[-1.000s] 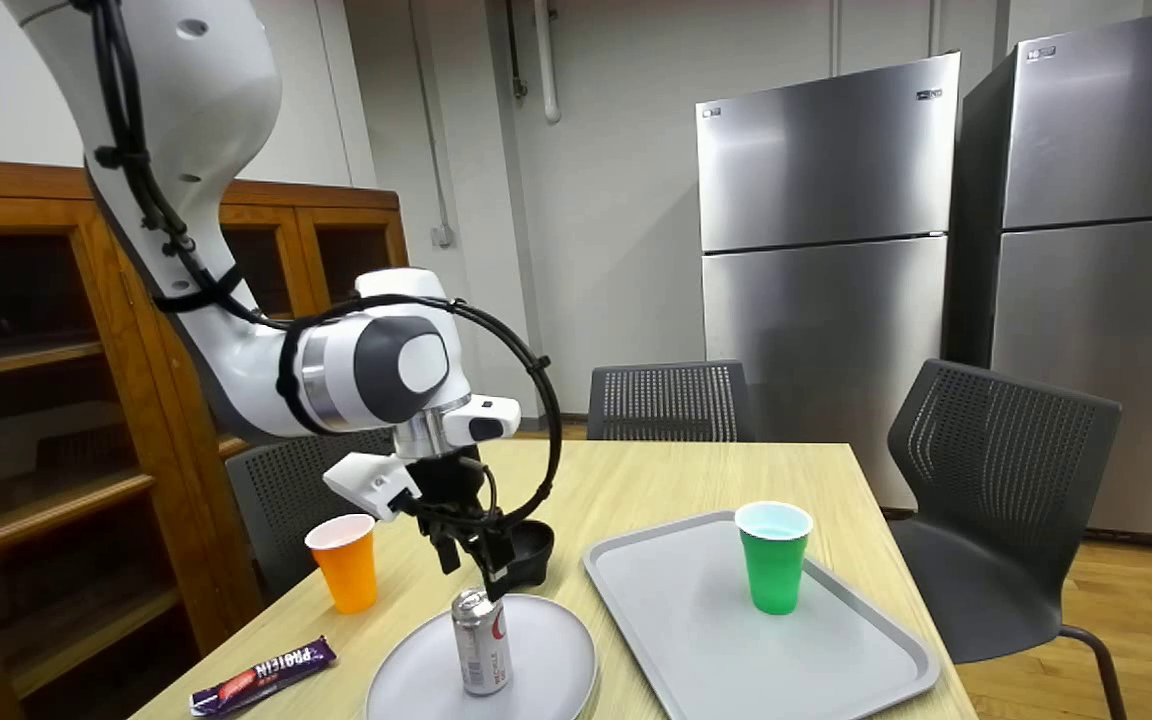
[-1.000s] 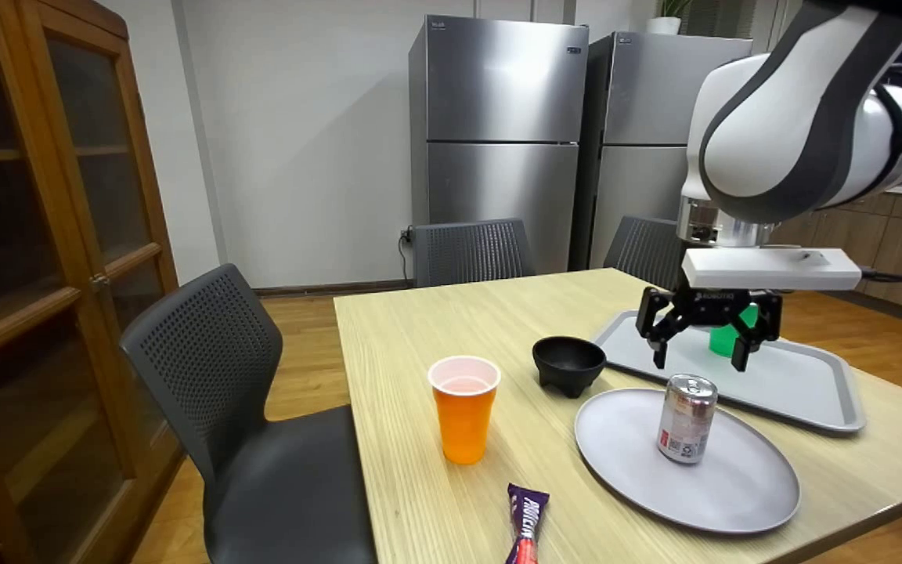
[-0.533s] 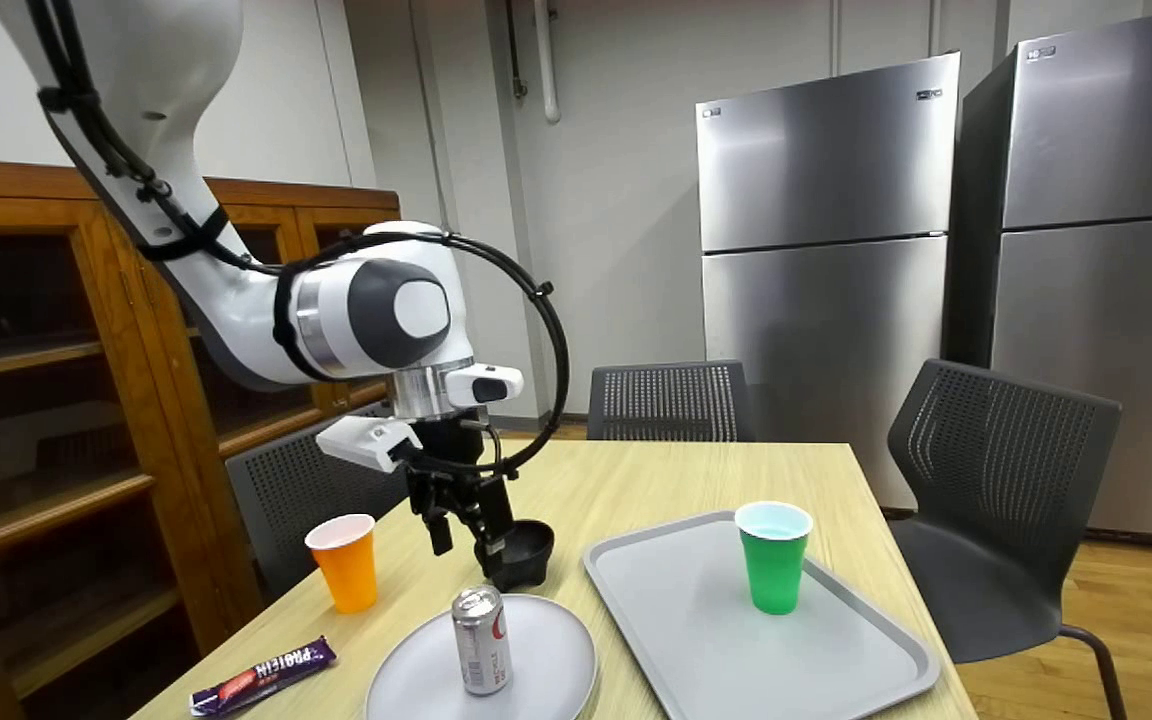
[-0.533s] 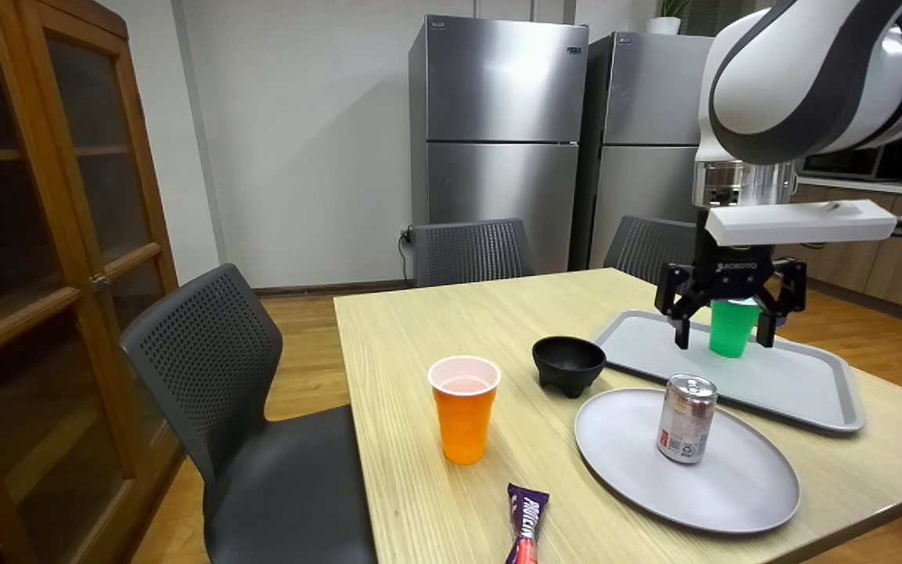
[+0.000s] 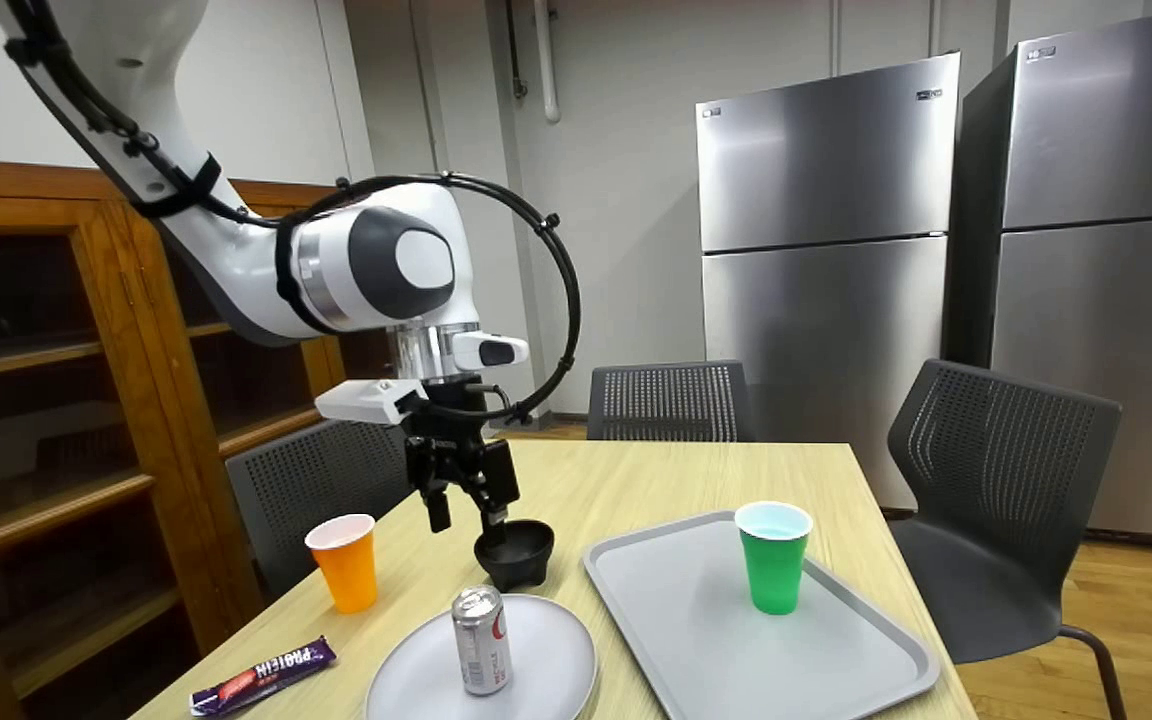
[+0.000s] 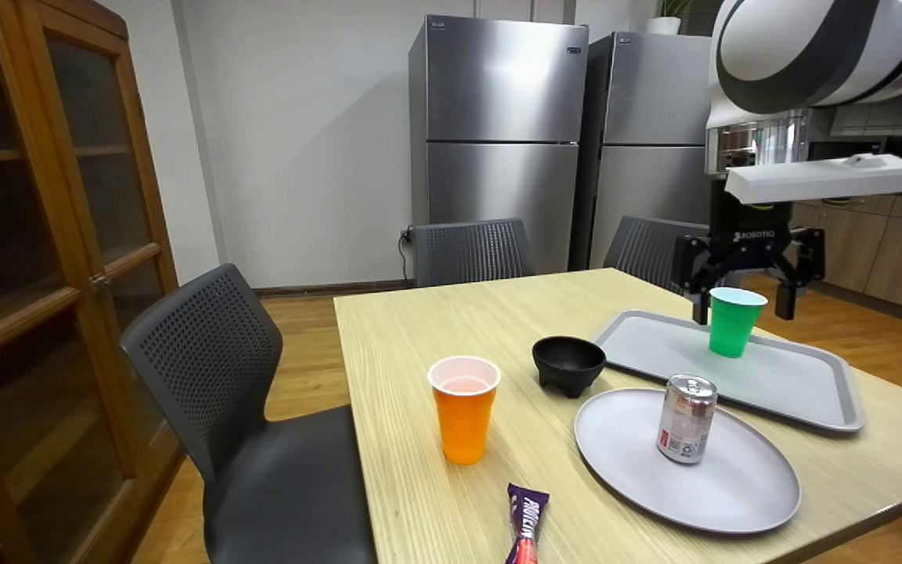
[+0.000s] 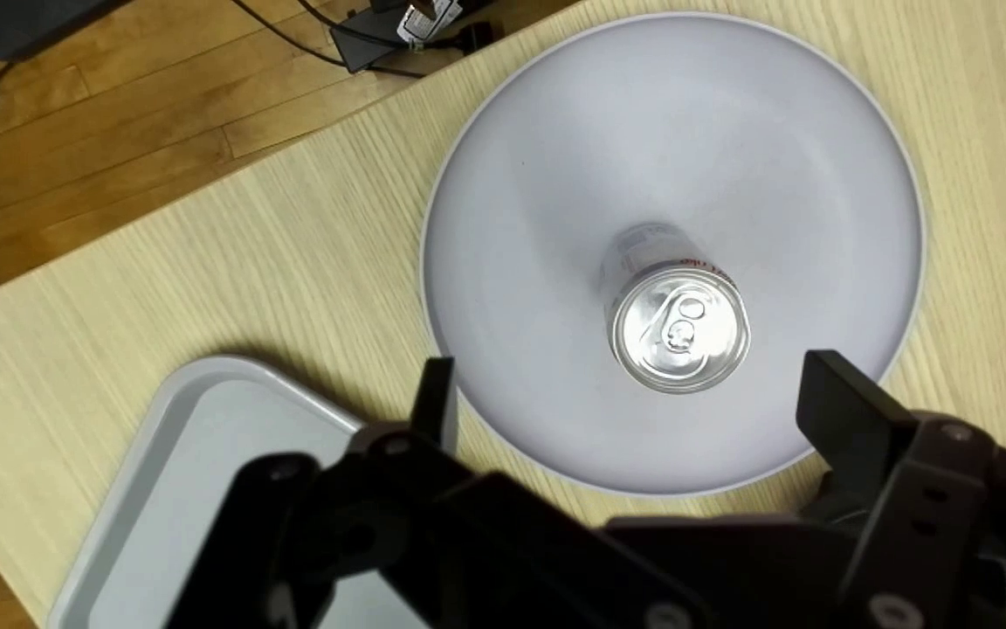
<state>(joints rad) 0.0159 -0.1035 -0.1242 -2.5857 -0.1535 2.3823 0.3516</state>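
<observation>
My black gripper [image 5: 467, 522] is open and empty above the table, and also shows in an exterior view [image 6: 742, 313] and the wrist view [image 7: 630, 384]. A silver soda can [image 5: 482, 640] stands upright on a round pale grey plate [image 6: 615, 439]. In the wrist view the can's top [image 7: 682, 332] lies between and just beyond the fingertips, apart from both. In an exterior view the gripper overlaps a green cup [image 6: 733, 329], which stands on a grey tray [image 6: 803, 392]. A small black bowl [image 6: 568, 362] sits behind the plate, partly hidden by the gripper in the wrist view.
An orange cup [image 5: 344, 570] and a purple protein bar [image 5: 261, 680] are on the wooden table [image 6: 420, 313]. Dark chairs [image 6: 263, 407] stand around it. A wooden cabinet [image 5: 126, 400] and steel refrigerators [image 5: 826, 300] are behind. Cables [image 7: 372, 44] lie past the table edge.
The gripper has risen away from the can and turned more upright, staying open and empty. The can, plate, cups, bowl, tray and bar have not moved.
</observation>
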